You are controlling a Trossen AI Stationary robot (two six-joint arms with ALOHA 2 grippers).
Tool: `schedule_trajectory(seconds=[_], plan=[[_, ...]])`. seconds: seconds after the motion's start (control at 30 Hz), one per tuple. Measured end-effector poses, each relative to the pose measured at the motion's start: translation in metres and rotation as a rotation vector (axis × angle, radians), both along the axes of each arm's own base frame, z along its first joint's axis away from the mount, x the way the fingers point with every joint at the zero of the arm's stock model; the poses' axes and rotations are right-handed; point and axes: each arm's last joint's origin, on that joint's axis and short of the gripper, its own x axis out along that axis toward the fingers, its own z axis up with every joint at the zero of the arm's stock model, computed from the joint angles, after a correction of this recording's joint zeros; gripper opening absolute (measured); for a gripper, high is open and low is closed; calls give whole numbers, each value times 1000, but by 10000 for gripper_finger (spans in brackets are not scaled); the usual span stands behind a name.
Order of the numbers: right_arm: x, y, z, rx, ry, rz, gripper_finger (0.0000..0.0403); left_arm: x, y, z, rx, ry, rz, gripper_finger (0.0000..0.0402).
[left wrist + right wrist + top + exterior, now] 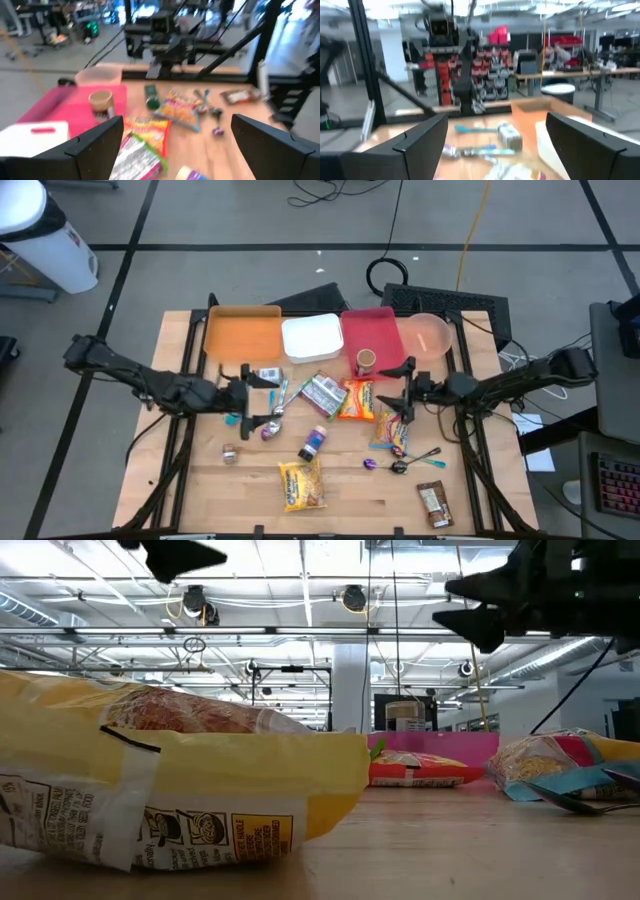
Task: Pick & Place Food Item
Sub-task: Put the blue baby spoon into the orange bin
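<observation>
From above, the left gripper [262, 396] and right gripper [398, 392] are seen facing each other over the scattered food packets, fingers spread wide and empty. The orange tray [241, 335], white tray [311, 339] and pink tray [368, 330] are lined along the far edge, probably as drop-off places

At table height, a yellow snack bag [180, 790] fills the foreground, untouched

Through the left wrist, a paper cup [100, 101] is shown standing in the pink tray

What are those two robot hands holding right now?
Nothing. The left hand and the right hand both hang open above the table, with nothing between their fingers.
</observation>
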Motion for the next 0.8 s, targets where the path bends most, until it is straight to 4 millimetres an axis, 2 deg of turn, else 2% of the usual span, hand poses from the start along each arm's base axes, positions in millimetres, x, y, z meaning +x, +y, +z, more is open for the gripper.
schedule_trajectory(seconds=[0.17,0.33,0.47,0.63,0.8], plan=[[12,1,-5,-3,31,2,329,17,-4,-20,13,81,72,379],[18,0,-15,-58,79,-14,329,35,-10,-31,9,59,87,379],[21,0,-22,-11,117,-10,329,45,-13,-37,20,39,90,379],[22,-1,-20,61,72,-25,329,49,-14,-40,18,35,94,379],[22,1,-21,16,84,31,329,49,-13,-41,13,44,99,379]])
